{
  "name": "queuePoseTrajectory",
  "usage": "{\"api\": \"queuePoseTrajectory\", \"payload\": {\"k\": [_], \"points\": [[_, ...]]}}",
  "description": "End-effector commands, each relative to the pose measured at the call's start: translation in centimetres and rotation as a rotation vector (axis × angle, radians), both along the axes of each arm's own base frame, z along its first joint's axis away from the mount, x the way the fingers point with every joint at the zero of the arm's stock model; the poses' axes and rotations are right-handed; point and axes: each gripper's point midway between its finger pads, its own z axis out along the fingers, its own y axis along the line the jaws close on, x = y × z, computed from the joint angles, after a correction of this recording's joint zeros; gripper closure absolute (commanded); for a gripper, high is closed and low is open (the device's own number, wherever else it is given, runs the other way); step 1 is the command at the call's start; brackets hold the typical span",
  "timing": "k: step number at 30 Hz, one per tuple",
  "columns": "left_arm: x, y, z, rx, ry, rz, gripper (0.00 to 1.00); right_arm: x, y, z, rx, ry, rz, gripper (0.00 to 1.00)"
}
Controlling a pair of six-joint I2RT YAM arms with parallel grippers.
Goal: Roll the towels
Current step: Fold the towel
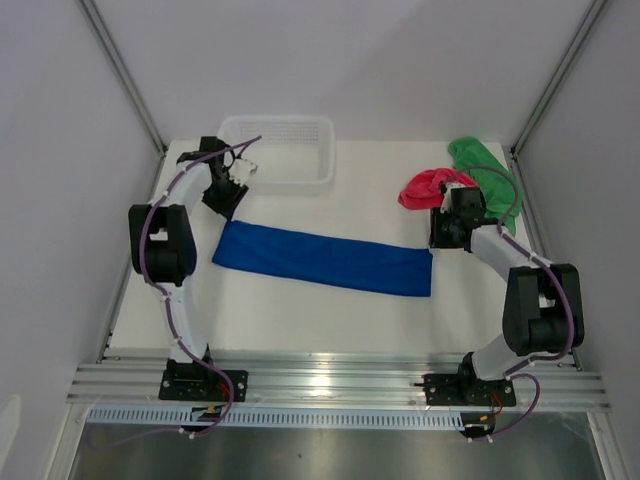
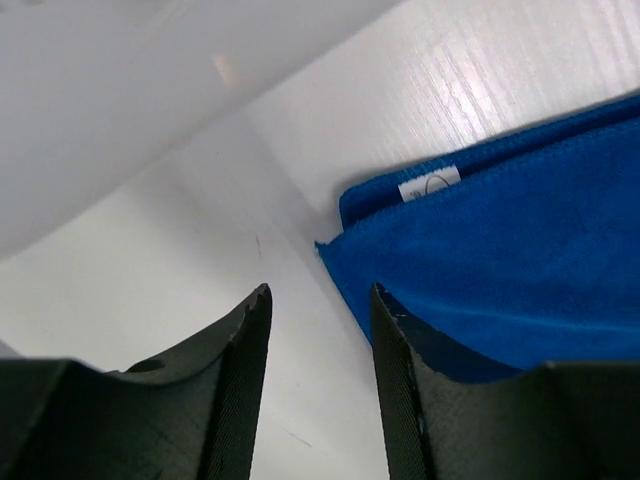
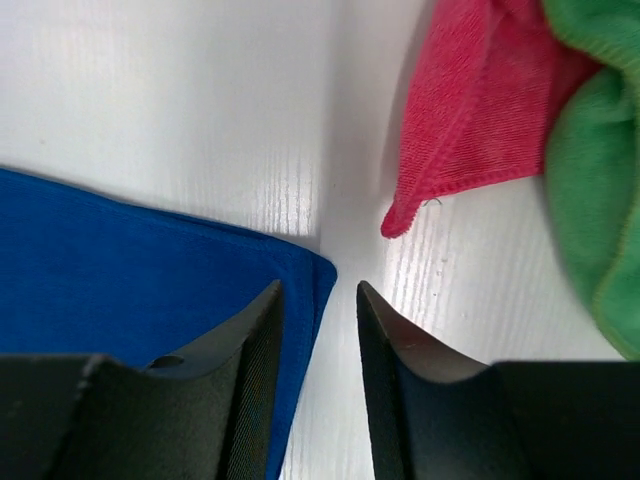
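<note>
The royal blue towel [image 1: 325, 262] lies flat on the table as a long folded strip. My left gripper [image 1: 229, 207] hangs open just above its left end. In the left wrist view that gripper [image 2: 320, 292] has only bare table between its jaws, and the blue towel [image 2: 500, 270] with its white label [image 2: 430, 185] lies beside the right finger. My right gripper [image 1: 441, 240] stands open over the strip's right end. In the right wrist view that gripper [image 3: 318, 287] straddles the blue towel's [image 3: 120, 260] edge without gripping it. The pink-red towel [image 1: 430, 187] and the green towel [image 1: 485, 172] lie crumpled together at the back right.
A white mesh basket [image 1: 282, 150] stands at the back, just right of the left gripper. White walls with metal posts close in the table on both sides and behind. The pink-red towel's corner [image 3: 400, 218] hangs close ahead of the right gripper, the green towel [image 3: 595, 190] beyond it.
</note>
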Motion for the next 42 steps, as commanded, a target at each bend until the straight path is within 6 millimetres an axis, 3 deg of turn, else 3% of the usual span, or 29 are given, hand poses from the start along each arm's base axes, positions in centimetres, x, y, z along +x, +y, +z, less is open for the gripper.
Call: {"api": "queuePoseTrajectory", "payload": {"k": [1, 2, 3, 5, 6, 9, 14, 15, 19, 22, 29, 35, 38, 42], "points": [[-1.3, -0.3, 5.9, -0.023, -0.092, 0.061, 0.54, 0.4, -0.3, 3.7, -0.013, -0.075, -0.031, 0.62], [-2.1, -0.4, 5.7, -0.030, -0.071, 0.064, 0.56, 0.0, 0.5, 3.6, 0.015, -0.065, -0.018, 0.64], [-4.7, -1.0, 4.2, -0.044, 0.008, 0.056, 0.57, -0.8, 1.8, 2.8, 0.043, -0.041, 0.002, 0.68], [-6.3, -1.4, 3.2, -0.051, 0.051, 0.048, 0.59, -1.4, 3.7, 2.6, 0.084, -0.040, 0.037, 0.77], [-8.2, -1.7, 1.4, -0.052, 0.111, 0.044, 0.59, -2.1, 5.0, 2.0, 0.117, -0.023, 0.052, 0.79], [-8.9, -1.6, -0.8, -0.039, 0.144, 0.073, 0.59, -2.4, 6.6, 0.9, 0.190, -0.008, 0.040, 0.83], [-10.1, -0.6, -3.4, 0.032, 0.219, 0.088, 0.60, -3.0, 5.3, -2.6, 0.155, 0.083, -0.025, 0.84], [-10.2, 0.1, -3.7, 0.077, 0.230, 0.094, 0.60, -3.4, 4.7, -3.9, 0.128, 0.125, -0.046, 0.84], [-10.6, 1.3, -4.0, 0.150, 0.251, 0.079, 0.60, -3.6, 2.6, -5.8, 0.096, 0.188, -0.131, 0.85], [-11.4, 1.6, -4.2, 0.170, 0.277, 0.055, 0.60, -3.0, 2.3, -5.6, 0.081, 0.181, -0.127, 0.85], [-12.6, 1.2, -4.5, 0.162, 0.302, 0.043, 0.61, -1.0, 2.7, -3.0, 0.086, 0.115, -0.078, 0.82], [-13.3, -1.0, -2.0, 0.035, 0.299, 0.067, 0.59, -0.4, 2.2, 1.1, 0.089, 0.054, -0.100, 0.68], [-13.6, -1.4, -0.7, 0.008, 0.290, 0.075, 0.58, -1.6, 1.2, 2.6, 0.132, 0.047, -0.185, 0.55], [-13.6, -1.1, 0.3, 0.003, 0.268, 0.093, 0.58, -5.0, 0.8, 1.5, 0.204, 0.148, -0.293, 0.49]]}}
